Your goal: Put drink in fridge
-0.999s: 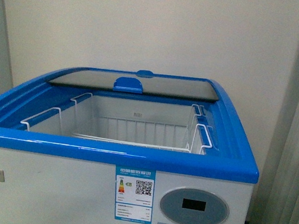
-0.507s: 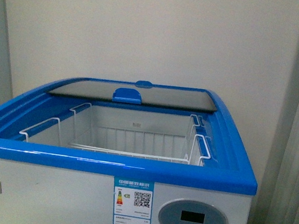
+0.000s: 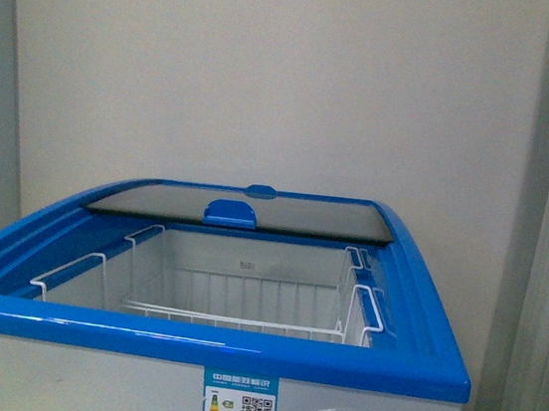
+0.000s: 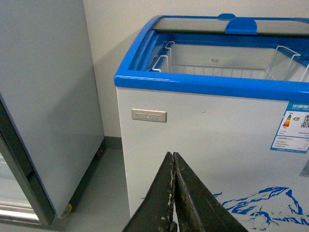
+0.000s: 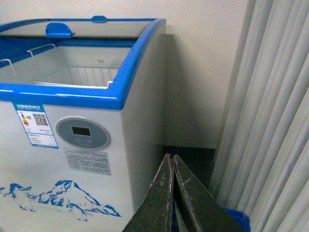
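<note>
The fridge is a white chest freezer with a blue top rim, straight ahead in the front view. Its glass lid is slid back, and white wire baskets show inside. It also shows in the left wrist view and the right wrist view, with its oval grey display panel and mountain decal. My left gripper is shut and empty, low in front of the fridge's front wall. My right gripper is shut and empty, by the fridge's right front corner. No drink is in view.
A taller plain grey-white cabinet stands left of the fridge on a grey floor. A pale pleated curtain hangs right of the fridge, with something blue on the floor below it. A cream wall is behind.
The fridge has slid lower in the front view, so more wall shows above it and less of its front panel below. The lid stays slid back.
</note>
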You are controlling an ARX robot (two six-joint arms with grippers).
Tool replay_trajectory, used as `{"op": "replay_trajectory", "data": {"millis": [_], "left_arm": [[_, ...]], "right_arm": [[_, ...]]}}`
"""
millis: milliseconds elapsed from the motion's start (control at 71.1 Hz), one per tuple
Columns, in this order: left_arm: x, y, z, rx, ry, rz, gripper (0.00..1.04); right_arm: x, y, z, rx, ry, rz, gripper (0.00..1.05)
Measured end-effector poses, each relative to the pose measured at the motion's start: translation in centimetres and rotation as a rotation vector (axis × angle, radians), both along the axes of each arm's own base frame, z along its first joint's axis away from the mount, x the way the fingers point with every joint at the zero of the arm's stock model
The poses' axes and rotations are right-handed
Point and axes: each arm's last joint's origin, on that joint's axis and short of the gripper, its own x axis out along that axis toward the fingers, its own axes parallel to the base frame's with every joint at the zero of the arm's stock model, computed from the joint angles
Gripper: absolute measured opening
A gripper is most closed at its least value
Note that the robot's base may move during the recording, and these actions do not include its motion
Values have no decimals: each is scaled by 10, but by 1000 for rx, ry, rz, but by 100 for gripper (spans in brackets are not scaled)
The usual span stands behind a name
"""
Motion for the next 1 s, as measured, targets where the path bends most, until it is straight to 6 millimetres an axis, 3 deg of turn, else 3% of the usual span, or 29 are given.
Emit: {"op": "replay_trajectory", "data": {"millis": [450, 675, 718, 999], "left_arm": [[0, 0, 0, 0, 0, 0, 3], [0, 0, 0, 0, 0, 0, 3], [0, 0, 0, -2, 0, 0, 5], [0, 0, 0, -2, 0, 0, 58]], "right_arm": [[-1, 0, -17, 0, -8, 1, 3], [-1, 0, -17, 0, -16, 0, 3], [-1, 0, -17, -1, -16, 0, 9], [-1, 0, -16, -1, -16, 0, 61]]}}
